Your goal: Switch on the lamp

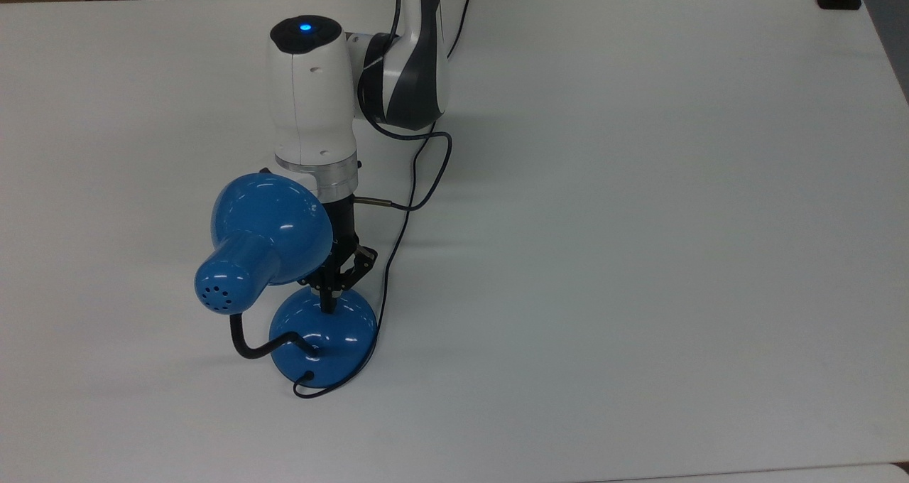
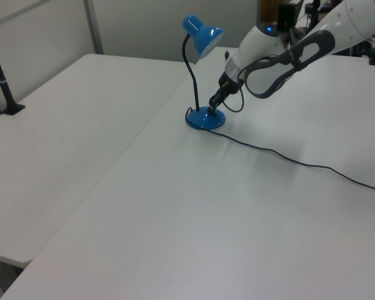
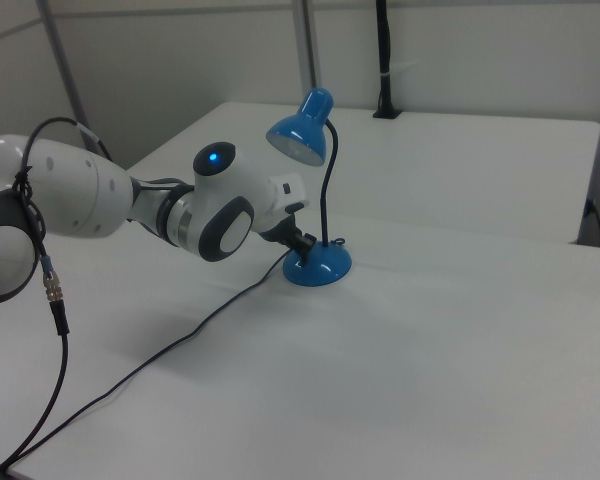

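On the white table [image 1: 639, 220], the gripper [image 1: 329, 300] tip sits right on the blue lamp's [image 1: 323, 334] round base. Fingers look pressed together. The shade isn't lit.

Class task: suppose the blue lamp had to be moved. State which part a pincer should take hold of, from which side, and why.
Probably the thin black neck of the lamp, low down near the base, coming sideways across the table. It is slim enough for two fingers, while the domed base and the shade look too wide and glossy to pinch.
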